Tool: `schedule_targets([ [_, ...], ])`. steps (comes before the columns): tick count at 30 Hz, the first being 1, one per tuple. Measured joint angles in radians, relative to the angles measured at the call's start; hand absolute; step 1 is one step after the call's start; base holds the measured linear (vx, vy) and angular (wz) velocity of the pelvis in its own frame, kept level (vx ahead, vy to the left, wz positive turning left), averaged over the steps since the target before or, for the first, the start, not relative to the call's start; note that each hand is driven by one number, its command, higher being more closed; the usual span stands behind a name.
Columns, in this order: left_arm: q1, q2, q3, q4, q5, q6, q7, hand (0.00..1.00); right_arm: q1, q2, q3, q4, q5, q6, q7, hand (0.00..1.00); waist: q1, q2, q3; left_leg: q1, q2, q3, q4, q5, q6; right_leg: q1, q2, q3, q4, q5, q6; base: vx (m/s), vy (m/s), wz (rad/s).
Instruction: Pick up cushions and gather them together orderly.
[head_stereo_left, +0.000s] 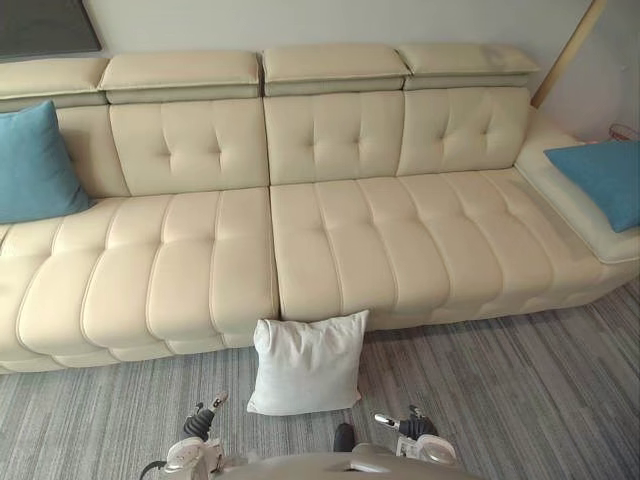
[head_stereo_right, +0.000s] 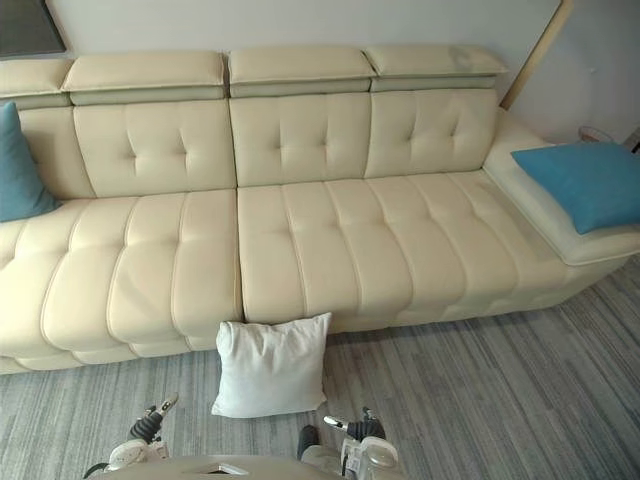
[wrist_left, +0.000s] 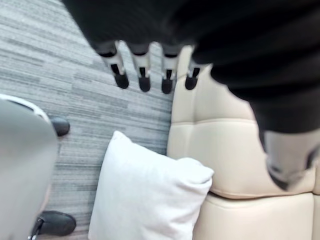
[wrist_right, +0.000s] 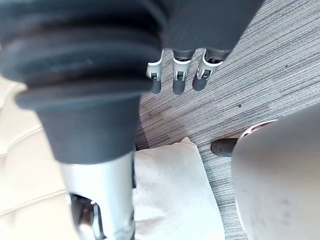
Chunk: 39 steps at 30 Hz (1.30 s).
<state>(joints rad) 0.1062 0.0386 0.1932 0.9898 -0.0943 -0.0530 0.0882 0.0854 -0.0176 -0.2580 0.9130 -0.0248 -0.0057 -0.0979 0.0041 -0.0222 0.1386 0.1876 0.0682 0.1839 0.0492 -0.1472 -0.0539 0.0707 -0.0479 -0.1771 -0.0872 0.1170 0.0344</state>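
While the white cushion (head_stereo_left: 307, 362) leans against the sofa (head_stereo_left: 330, 240) on the near floor, between my left hand (head_stereo_left: 200, 422) and right hand (head_stereo_left: 405, 424), both spread and empty, a one-sided grab may topple it. The left blue cushion (head_stereo_left: 35, 165) and right blue cushion (head_stereo_left: 605, 180) lie well apart.

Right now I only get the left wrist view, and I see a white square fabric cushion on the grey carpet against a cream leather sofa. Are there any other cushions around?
Observer: Yes, a blue square fabric cushion leans on the backrest at the left end of the cream leather sofa.
Operator: Just that one?
Observer: No, a second blue cushion lies flat on the sofa's right end.
Operator: Is my right hand busy?
Observer: No, the right hand hangs open over the grey carpet near the white square fabric cushion, holding nothing.
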Motion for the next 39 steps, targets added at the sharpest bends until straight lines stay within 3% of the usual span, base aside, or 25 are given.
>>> schedule_targets([
  [5,-0.004,0.002,0.002,-0.017,0.0,0.001,0.013,0.0,0.008,-0.007,-0.002,-0.034,0.001,0.001,-0.006,0.0,-0.003,-0.001,0.011,-0.019,0.002,-0.023,-0.004,-0.002,-0.003,-0.017,0.002,-0.005,0.005,-0.002,-0.002,-0.03,-0.005,0.03],
  [7,-0.02,0.007,0.003,-0.044,-0.003,0.002,0.018,0.0,-0.012,-0.026,-0.029,-0.035,0.001,0.001,-0.018,0.0,0.002,0.002,0.036,-0.089,0.009,-0.024,0.027,-0.001,-0.004,-0.103,-0.001,-0.006,0.083,-0.034,-0.006,-0.01,-0.012,0.05],
  [8,-0.031,0.012,0.002,-0.047,-0.006,0.001,0.02,0.0,-0.021,-0.032,-0.03,-0.036,0.002,0.002,-0.021,0.0,0.002,-0.011,0.05,-0.112,0.012,-0.024,0.047,-0.004,-0.006,-0.131,-0.005,-0.008,0.116,-0.049,-0.009,-0.07,-0.009,0.12],
  [12,-0.151,0.099,0.003,-0.101,-0.042,0.001,0.059,0.0,-0.091,-0.056,-0.03,-0.138,0.038,0.009,-0.051,0.0,0.006,-0.039,0.159,-0.373,0.041,-0.045,0.333,-0.081,-0.015,-0.386,-0.039,-0.033,0.417,-0.155,-0.027,-0.09,-0.017,0.21],
  [20,-0.301,0.133,0.001,-0.286,-0.112,-0.04,0.089,0.0,-0.261,-0.114,-0.018,-0.376,0.097,-0.016,-0.105,0.0,0.024,-0.019,0.225,-0.7,0.088,-0.039,0.653,-0.205,-0.006,-0.711,-0.075,-0.037,0.727,-0.279,-0.046,-0.07,-0.01,0.05],
  [25,-0.383,0.153,0.001,-0.333,-0.14,-0.042,0.109,0.0,-0.363,-0.127,-0.018,-0.431,0.107,-0.018,-0.134,0.0,0.025,-0.015,0.272,-0.863,0.101,-0.046,0.739,-0.22,-0.007,-0.871,-0.084,-0.036,0.809,-0.295,-0.059,-0.05,-0.025,0.0],
  [34,-0.569,0.197,-0.003,-0.356,-0.161,-0.048,0.125,0.0,-0.57,-0.177,-0.003,-0.424,0.105,-0.018,-0.174,0.0,0.028,-0.01,0.315,-1.072,0.122,-0.05,0.839,-0.222,-0.005,-1.063,-0.092,-0.042,0.895,-0.304,-0.076,-0.03,0.003,0.03],
  [39,-0.698,0.209,-0.043,-0.366,-0.159,-0.05,0.126,0.0,-0.726,-0.197,0.047,-0.385,0.105,-0.019,-0.176,0.0,0.026,0.0,0.349,-1.25,0.135,-0.071,0.95,-0.225,0.0,-1.223,-0.107,-0.052,0.998,-0.317,-0.081,-0.1,-0.015,0.1],
])
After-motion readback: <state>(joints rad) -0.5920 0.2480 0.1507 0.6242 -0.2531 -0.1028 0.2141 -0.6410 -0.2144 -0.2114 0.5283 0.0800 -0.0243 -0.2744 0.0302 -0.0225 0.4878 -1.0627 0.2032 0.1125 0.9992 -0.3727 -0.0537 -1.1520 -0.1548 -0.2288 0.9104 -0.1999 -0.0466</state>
